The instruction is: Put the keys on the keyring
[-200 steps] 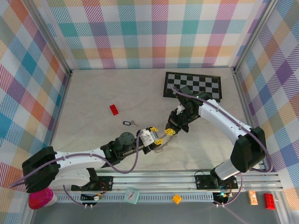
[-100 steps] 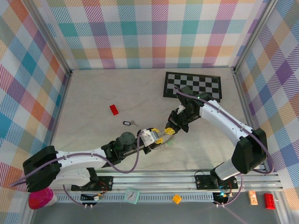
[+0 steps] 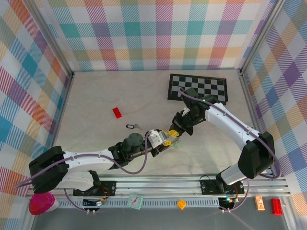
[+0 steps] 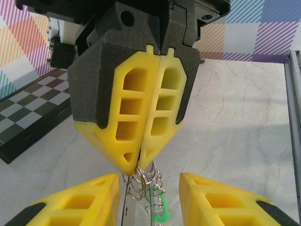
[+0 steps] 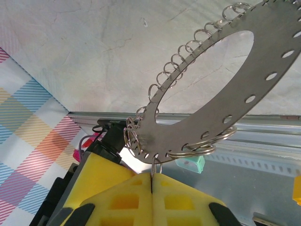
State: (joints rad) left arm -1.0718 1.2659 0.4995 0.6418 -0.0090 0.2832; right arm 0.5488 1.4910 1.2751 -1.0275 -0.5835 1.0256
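up close, the right gripper (image 5: 152, 176) is clenched, its yellow fingertips pressed flat together with no gap, and they pinch one of the small wire loops on the rim of the keyring (image 5: 160, 127). the keyring hangs off the table from that pinch. in the right wrist view it is a flat grey ring plate, pierced with a row of holes, with many little wire loops threaded along its outer edge.

directly facing it, the left gripper (image 4: 149, 178) stands released. its two yellow fingers (image 4: 80, 202) are apart, one on each side of the dangling loops, and neither visibly touches them. the green key (image 4: 157, 210) shows its green head just below the loops, between those fingers. whether it is threaded onto a loop cannot be told.

in the top view the two grippers meet tip to tip above the near middle of the table (image 3: 96, 96), the left arm reaching in from the near left and the right arm bending in from the right.

the black key (image 3: 130, 126) lies flat on the table to the left of the grippers, apart from them, its silver blade pointing right. farther left and back sits a red block (image 3: 117, 112). a chessboard (image 3: 197, 88) lies at the far right of the table, behind the right arm.
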